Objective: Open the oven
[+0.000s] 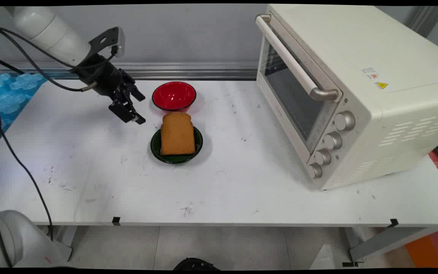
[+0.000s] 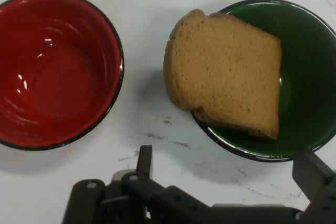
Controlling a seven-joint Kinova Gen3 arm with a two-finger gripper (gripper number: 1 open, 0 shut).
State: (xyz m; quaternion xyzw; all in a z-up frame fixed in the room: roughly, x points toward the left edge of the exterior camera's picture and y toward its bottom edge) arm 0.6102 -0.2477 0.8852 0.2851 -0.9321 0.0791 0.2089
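The gripper point(image 1: 133, 108) hangs just left of the bread slice point(image 1: 177, 134), jaws released and holding nothing; the slice lies tilted in the green bowl point(image 1: 200, 142) at the bench point(image 1: 89, 171) centre, its rounded top overhanging the far rim toward the red bowl point(image 1: 174, 96). Judged light, soft and easily crushed or torn, the slice is best taken across that overhanging crust edge. Count: one slice, two bowls, one closed toaster oven point(image 1: 356, 95) at right

A robot lab: a scuffed white table point(image 1: 242, 190) against a bare grey wall point(image 1: 188, 34), with hanging cables point(image 1: 17, 160).
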